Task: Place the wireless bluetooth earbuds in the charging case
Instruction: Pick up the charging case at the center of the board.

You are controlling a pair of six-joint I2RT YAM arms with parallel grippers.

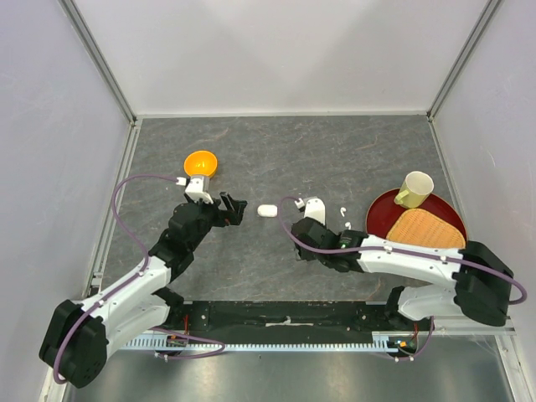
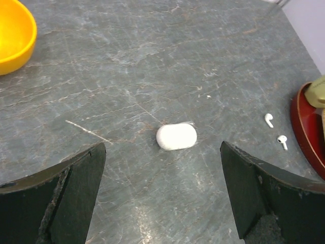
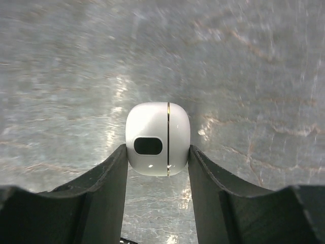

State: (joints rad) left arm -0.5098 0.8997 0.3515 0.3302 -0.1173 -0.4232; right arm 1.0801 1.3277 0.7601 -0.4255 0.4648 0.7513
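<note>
Top view: we log a closed charging case point(image 1: 267, 211) lying on the table point(image 1: 335, 151) just beside the left gripper point(image 1: 233, 209). Two earbuds point(image 1: 342, 211) lie loose further right, near the red tray point(image 1: 373, 219). Left wrist view: jaws spread wide, nothing between them. Right wrist view: the right gripper point(image 3: 157, 152) pinches a second case point(image 3: 158, 146) by its sides.
</note>
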